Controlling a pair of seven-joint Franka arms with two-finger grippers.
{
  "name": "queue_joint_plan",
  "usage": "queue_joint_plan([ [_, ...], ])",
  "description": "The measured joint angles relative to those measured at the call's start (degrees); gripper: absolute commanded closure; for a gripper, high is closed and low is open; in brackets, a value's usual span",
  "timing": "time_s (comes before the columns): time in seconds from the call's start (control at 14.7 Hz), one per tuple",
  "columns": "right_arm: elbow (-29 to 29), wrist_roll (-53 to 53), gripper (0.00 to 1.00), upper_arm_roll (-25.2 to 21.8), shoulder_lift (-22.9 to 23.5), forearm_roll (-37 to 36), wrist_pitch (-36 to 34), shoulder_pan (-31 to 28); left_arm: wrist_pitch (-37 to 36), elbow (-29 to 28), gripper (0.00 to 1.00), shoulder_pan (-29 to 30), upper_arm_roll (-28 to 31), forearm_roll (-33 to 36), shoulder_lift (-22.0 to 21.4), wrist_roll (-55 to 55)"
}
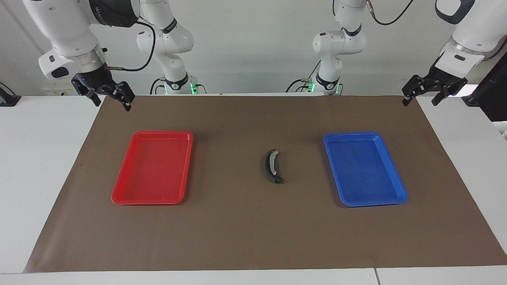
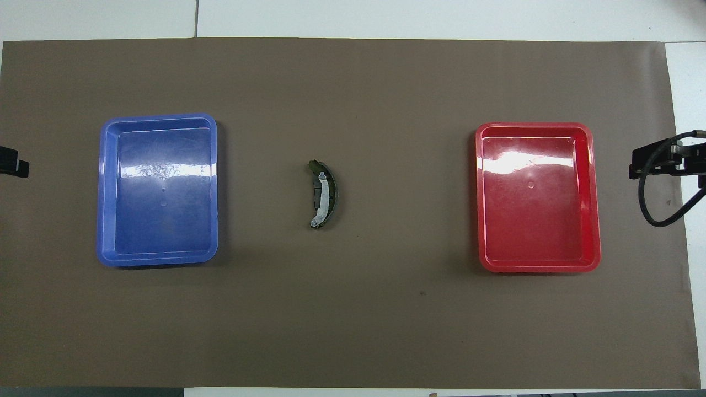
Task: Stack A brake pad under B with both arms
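Observation:
The curved brake shoe B (image 1: 271, 165) with its silver-grey strip lies on the brown mat between the two trays; it also shows in the overhead view (image 2: 325, 194). A dark flat piece, seemingly the A brake pad (image 1: 278, 180), lies under it. Only a small end sticks out at the shoe's end farther from the robots (image 2: 314, 164). My right gripper (image 1: 111, 101) hangs open and empty over the mat's corner near the red tray. My left gripper (image 1: 420, 102) hangs open and empty over the mat's corner near the blue tray. Neither touches anything.
An empty red tray (image 1: 119, 194) lies toward the right arm's end of the table and an empty blue tray (image 1: 400, 196) toward the left arm's end. The brown mat (image 1: 253, 237) covers most of the white table.

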Motion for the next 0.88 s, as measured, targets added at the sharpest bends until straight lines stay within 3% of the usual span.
queue_joint_plan([
  [0.14, 0.1, 0.0, 0.00, 3.8, 0.0, 0.7, 0.0, -2.9, 0.0, 0.0, 0.00, 0.0, 0.0, 0.0, 0.0, 0.0],
  [0.48, 0.2, 0.0, 0.00, -1.2, 0.0, 0.7, 0.0, 1.2, 0.0, 0.0, 0.00, 0.0, 0.0, 0.0, 0.0, 0.0],
  [0.88, 0.9, 0.0, 0.00, -1.2, 0.0, 0.7, -1.3, 1.3, 0.0, 0.0, 0.00, 0.0, 0.0, 0.0, 0.0, 0.0],
])
